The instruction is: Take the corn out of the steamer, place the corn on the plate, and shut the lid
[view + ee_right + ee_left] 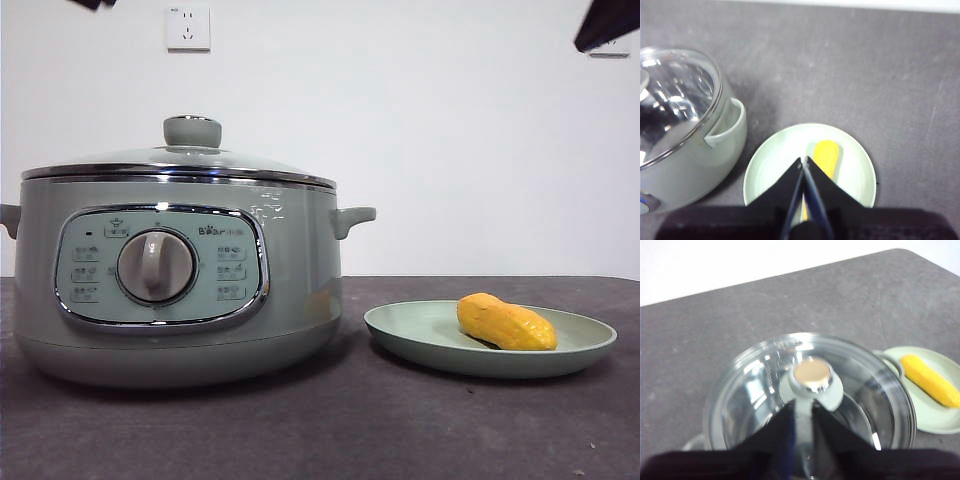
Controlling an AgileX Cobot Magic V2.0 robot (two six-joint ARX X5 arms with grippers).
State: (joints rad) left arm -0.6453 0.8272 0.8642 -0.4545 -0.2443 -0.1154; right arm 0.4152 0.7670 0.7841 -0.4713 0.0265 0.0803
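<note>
Corn lies on plate, beside steamer; lid is seated. Left gripper, jaws slightly parted, hangs above the lid knob; right gripper, jaws pressed together, above the plate. Risk: a descending arm could knock the lid askew.

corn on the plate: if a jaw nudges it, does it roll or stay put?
The corn looks rounded with tapered ends, so it would probably roll or pivot. The plate has a low rim, which may not stop it. Its skin looks smooth and glossy, so possibly slippery.
</note>
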